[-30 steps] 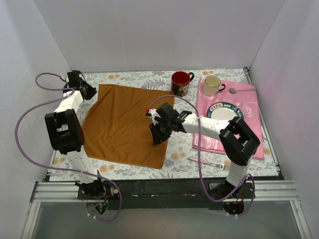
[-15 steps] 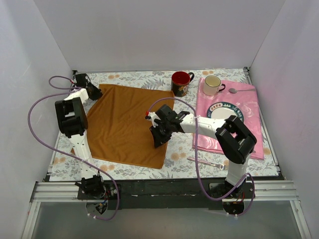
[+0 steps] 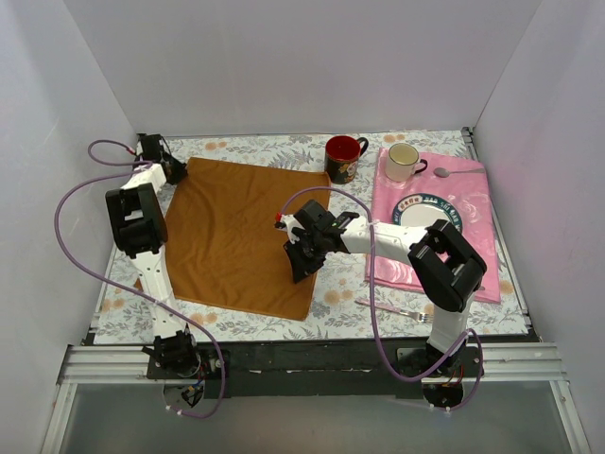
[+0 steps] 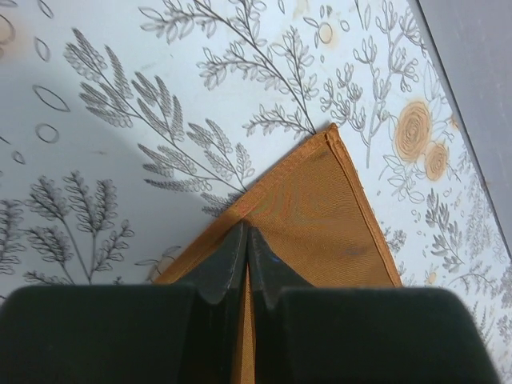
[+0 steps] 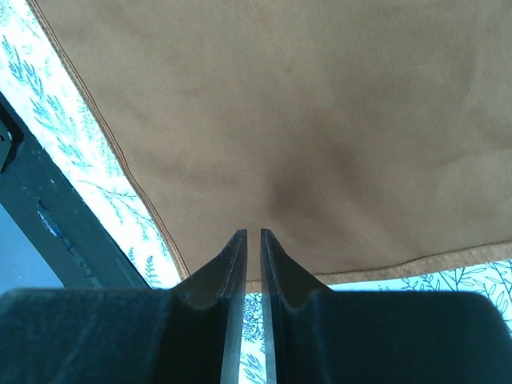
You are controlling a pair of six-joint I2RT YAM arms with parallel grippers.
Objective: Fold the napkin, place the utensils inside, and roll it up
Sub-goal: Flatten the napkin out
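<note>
Lying spread flat on the white floral tablecloth (image 3: 265,149), left of centre, the rust-orange square cloth napkin (image 3: 236,236) is not yet folded. The left gripper (image 4: 246,232) has its 2 fingers pressed together on the far-left corner with no cloth between them. The right gripper (image 5: 254,234) sits at the right-hand hem toward the near corner. Its fingers are drawn to a thin slit, the hem lies flat below them and no pucker leads to the tips, so I read it as empty above the napkin. A slim silver metal fork (image 3: 388,307) lies on the tablecloth near the right arm's base, apart from the napkin, within reach for the next step. Further right, the pink floral cloth (image 3: 473,194) carries a round white plate (image 3: 425,210) and a cream mug (image 3: 405,163). A dark red mug (image 3: 342,157) stands near the napkin's far-right corner.
</note>
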